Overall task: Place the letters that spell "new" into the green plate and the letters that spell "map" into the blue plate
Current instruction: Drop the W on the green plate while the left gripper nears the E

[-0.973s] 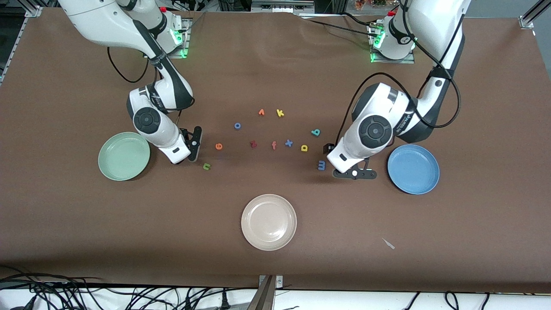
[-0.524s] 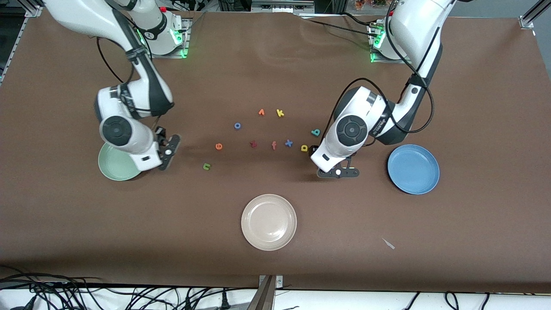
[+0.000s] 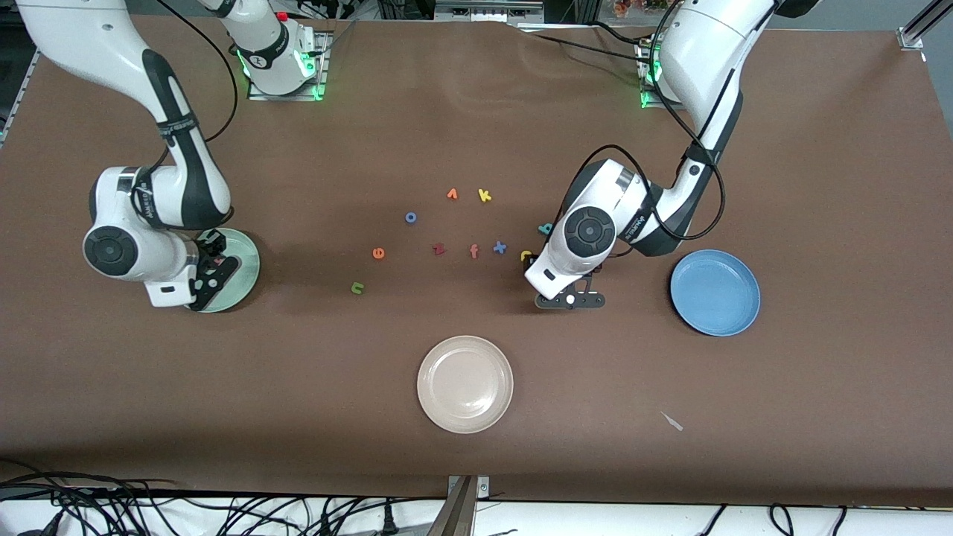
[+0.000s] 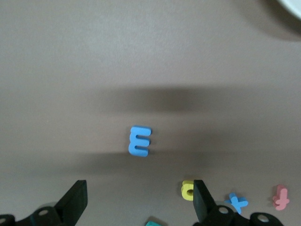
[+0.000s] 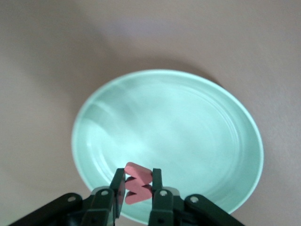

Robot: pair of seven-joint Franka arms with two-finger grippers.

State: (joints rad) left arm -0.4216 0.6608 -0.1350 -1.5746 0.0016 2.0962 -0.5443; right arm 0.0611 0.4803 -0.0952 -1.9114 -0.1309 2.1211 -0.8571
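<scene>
My right gripper (image 3: 211, 272) hangs over the green plate (image 3: 247, 262), shut on the pinkish-red w (image 5: 138, 183); the plate (image 5: 178, 132) under it holds nothing else. The green n (image 3: 357, 288) and orange e (image 3: 378, 253) lie on the table between the two arms. My left gripper (image 3: 569, 300) stands open low over the table by the blue m (image 4: 139, 141), which the hand hides in the front view. The yellow a (image 3: 526, 256) and teal p (image 3: 546, 228) lie beside that hand. The blue plate (image 3: 715, 292) is bare.
A cream plate (image 3: 464, 384) sits nearer the front camera, mid-table. Other letters lie in the middle: dark red z (image 3: 438, 249), salmon f (image 3: 474, 251), blue x (image 3: 499, 247), blue o (image 3: 410, 217), yellow k (image 3: 485, 196) and an orange one (image 3: 452, 194).
The right arm has carried the w from beside the e and n to over the green plate. The left hand has slid toward the middle, now covering the m in the front view.
</scene>
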